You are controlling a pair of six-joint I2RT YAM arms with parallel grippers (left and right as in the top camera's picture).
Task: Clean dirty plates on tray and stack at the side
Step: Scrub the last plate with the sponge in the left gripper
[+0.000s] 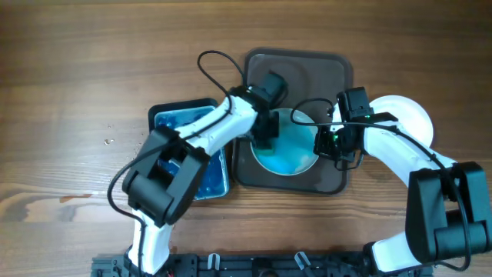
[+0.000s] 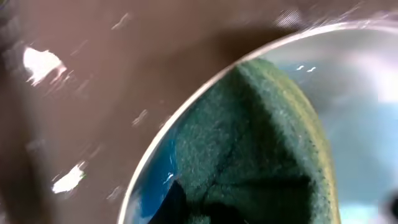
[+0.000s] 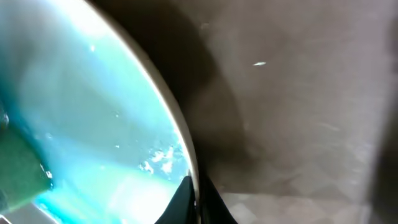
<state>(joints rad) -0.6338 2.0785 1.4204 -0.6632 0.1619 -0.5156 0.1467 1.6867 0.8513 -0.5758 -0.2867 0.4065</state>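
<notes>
A blue-filmed plate (image 1: 288, 150) is seated on the brown tray (image 1: 330, 73). Its right rim is pinched in the closed right gripper (image 1: 329, 145). A green sponge (image 2: 249, 143) is clamped in the left gripper (image 1: 265, 131) and pressed on the plate. A white plate (image 1: 407, 115) is laid just right of the tray. The black tray (image 1: 181, 104) is filled with blue liquid (image 1: 173, 121).

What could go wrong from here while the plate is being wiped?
1. The plate is wet with blue film, and the right gripper holds only its rim, so it may slip.
2. The sponge in the left gripper sits near the plate's edge and may push blue liquid onto the tray.
</notes>
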